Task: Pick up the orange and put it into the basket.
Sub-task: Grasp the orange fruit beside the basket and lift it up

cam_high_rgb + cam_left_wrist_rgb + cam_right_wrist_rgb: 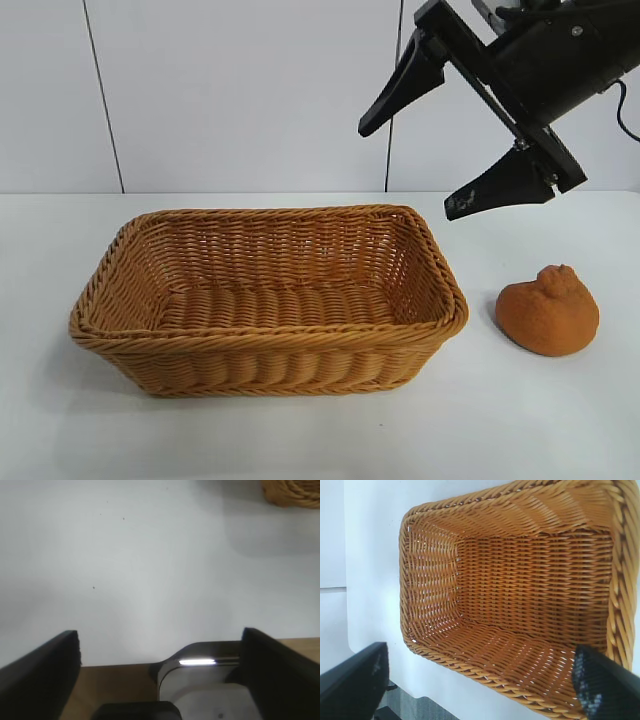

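Observation:
The orange (549, 311), dull and lumpy with a knobbly top, rests on the white table to the right of the basket (265, 340). The tan wicker basket stands empty in the middle of the table. My right gripper (408, 168) hangs open high above the basket's right end, up and to the left of the orange, with nothing between its fingers. Its wrist view looks down into the empty basket (440, 660). My left gripper (160, 650) is open over bare table near the table's edge, with only a corner of the basket (292, 492) far off. It is out of the exterior view.
The white table (560, 420) stretches around the basket, with a pale panelled wall behind. A dark rounded fixture (210, 680) and a wooden strip lie at the table's edge under the left gripper.

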Motion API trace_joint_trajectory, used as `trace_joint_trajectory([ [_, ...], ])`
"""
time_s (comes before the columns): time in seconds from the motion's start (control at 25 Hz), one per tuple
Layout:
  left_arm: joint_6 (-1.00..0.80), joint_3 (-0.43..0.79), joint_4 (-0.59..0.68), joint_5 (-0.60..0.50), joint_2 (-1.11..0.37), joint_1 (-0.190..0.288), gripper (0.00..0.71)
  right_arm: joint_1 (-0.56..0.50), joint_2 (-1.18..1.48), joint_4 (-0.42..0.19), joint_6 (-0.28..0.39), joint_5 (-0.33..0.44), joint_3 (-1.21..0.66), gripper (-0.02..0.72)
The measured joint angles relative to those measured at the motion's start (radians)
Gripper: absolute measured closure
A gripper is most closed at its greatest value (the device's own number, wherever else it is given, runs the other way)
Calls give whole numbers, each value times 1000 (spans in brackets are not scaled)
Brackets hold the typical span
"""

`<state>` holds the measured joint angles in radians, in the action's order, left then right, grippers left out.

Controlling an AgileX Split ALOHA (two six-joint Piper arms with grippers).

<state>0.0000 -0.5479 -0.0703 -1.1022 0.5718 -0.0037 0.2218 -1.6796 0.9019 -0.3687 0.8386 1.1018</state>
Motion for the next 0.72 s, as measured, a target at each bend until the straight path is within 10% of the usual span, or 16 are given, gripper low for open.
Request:
trace_joint_trajectory([
  [0.36, 0, 43, -3, 37, -295, 0, 92, 0, 0, -71, 21, 68, 62, 21],
  [0.72, 0, 44, -4, 37, -563, 0, 92, -1, 0, -428, 263, 104, 177, 21],
])
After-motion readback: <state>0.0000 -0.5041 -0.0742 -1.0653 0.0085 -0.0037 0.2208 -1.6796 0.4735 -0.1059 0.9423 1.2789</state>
